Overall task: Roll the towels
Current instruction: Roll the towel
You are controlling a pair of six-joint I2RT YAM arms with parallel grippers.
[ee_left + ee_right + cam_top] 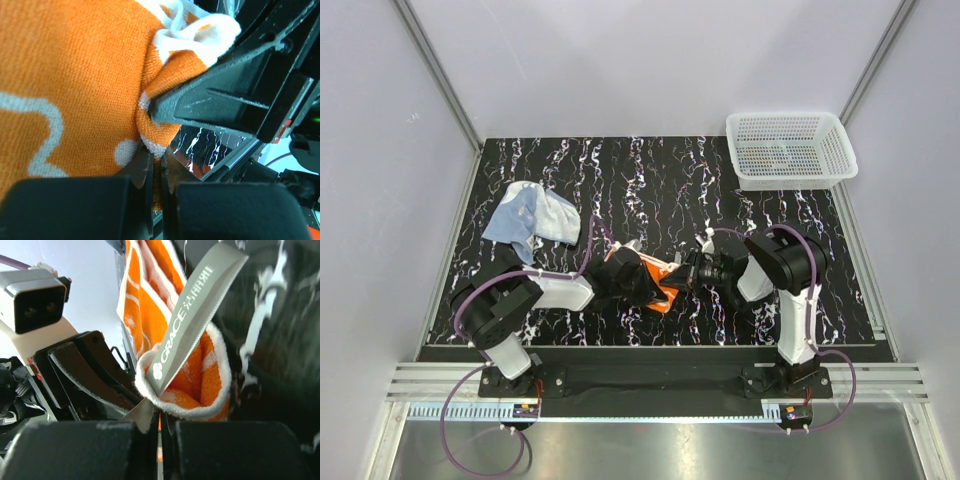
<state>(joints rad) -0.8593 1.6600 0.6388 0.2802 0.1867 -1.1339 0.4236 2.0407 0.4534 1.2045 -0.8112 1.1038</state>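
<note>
Orange towel [655,285] is bunched at near centre of table [650,180] and pinched from both sides. Left gripper [157,167] is closed tight on hem. Right gripper [159,416] is closed tight on white-edged fold below grey label [192,315]. Blue-white towel [532,215] is crumpled far left. White basket [790,181] is set at far right corner, contents possibly faint specks, not discernible.
</note>
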